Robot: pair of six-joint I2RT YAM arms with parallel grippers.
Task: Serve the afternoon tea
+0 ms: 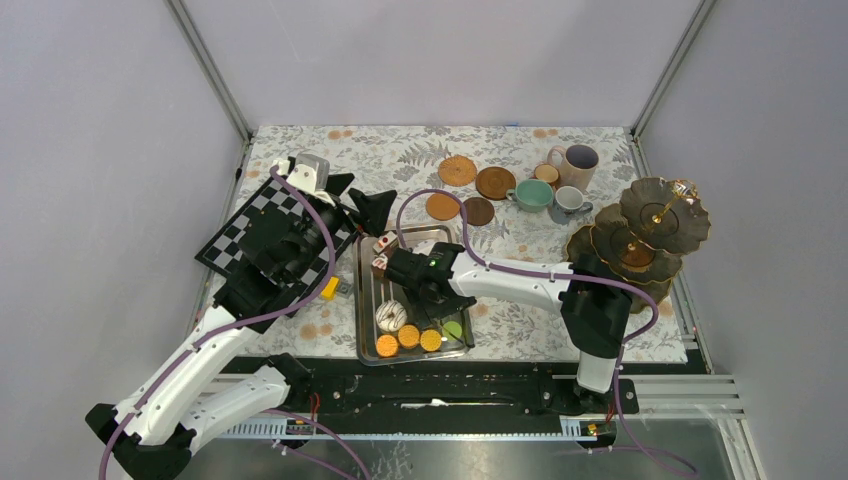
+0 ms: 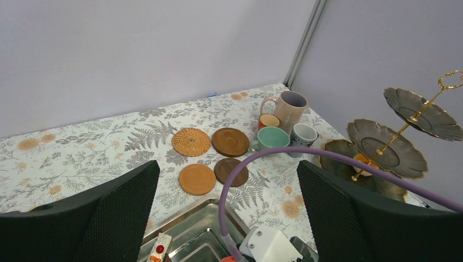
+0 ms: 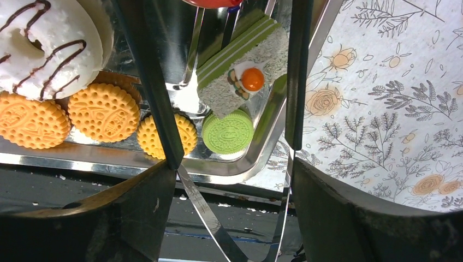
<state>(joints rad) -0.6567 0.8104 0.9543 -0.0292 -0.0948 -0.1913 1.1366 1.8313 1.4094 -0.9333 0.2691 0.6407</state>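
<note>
The right gripper hung low over the near right corner of the tray. Its fingers were spread wide and held a pair of tongs with black tips. Between them lay a green cake slice and, a bit nearer, a green biscuit. The left gripper was by the far end of the tray, also spread wide but empty.

The green cake slice looked like a toy, so I think it was light and hard, not squashy. It would likely not break. The shiny tray might let it slide if a finger bumped it. The best place to pinch it looked like its two long flat sides, not the top with the little orange ball. The green biscuit lay very close to it, so it could get pushed too.

On the tray I saw one white donut with brown stripes, three orange biscuits, the one green biscuit, and two more cake slices at the far end. That made three cake slices. At the back of the table were four mugs and four round coasters, close together. One stand with three dishes stood on the right. A small orange thing sat on its lowest dish, but I could not tell what.
</note>
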